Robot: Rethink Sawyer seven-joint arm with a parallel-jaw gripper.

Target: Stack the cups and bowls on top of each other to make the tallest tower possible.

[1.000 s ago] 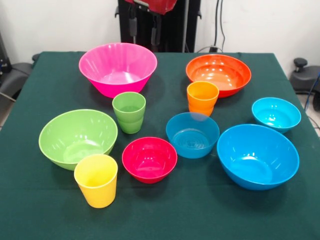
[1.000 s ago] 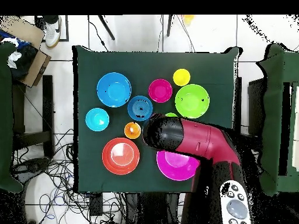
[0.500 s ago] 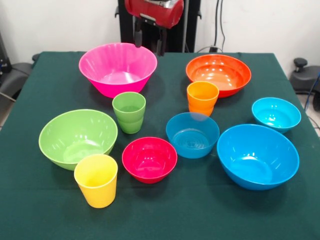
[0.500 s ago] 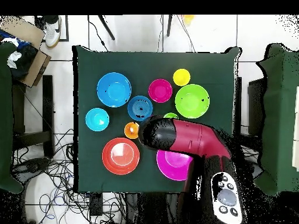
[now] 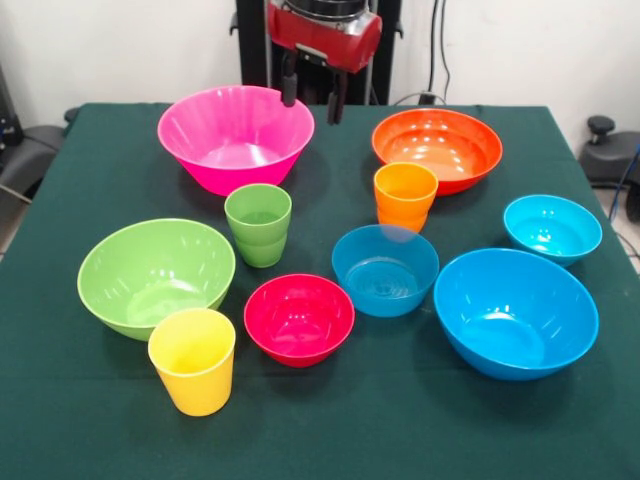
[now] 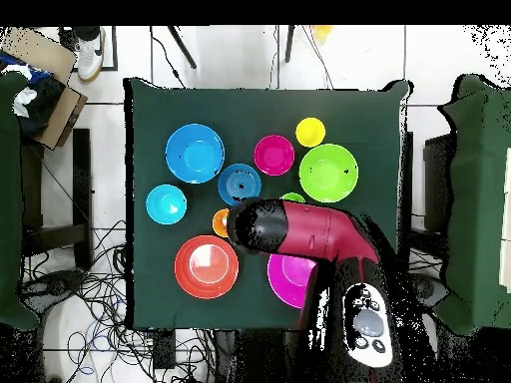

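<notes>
My gripper [image 5: 312,97] hangs open and empty above the table's far side, between the pink bowl [image 5: 235,135] and the orange bowl [image 5: 437,148]. All cups stand upright and apart: green cup [image 5: 258,223], orange cup [image 5: 405,195], yellow cup [image 5: 192,358]. A light green bowl [image 5: 155,275], a red bowl [image 5: 299,317], a medium blue bowl [image 5: 385,268], a small cyan bowl [image 5: 552,228] and a large blue bowl [image 5: 515,310] rest separately on the cloth. From overhead the arm [image 6: 299,227] covers most of the green cup and part of the orange cup [image 6: 220,221] and pink bowl [image 6: 294,279].
A dark green cloth [image 5: 420,420] covers the table. A cardboard box [image 6: 45,75] sits on the floor off one table corner, with cables [image 6: 95,289] along that side. Black frames with green cloth stand beside the table.
The gripper has come down into the front view and shifted toward the orange bowl. Overhead, the arm's head slid toward the orange cup. No cup or bowl moved.
</notes>
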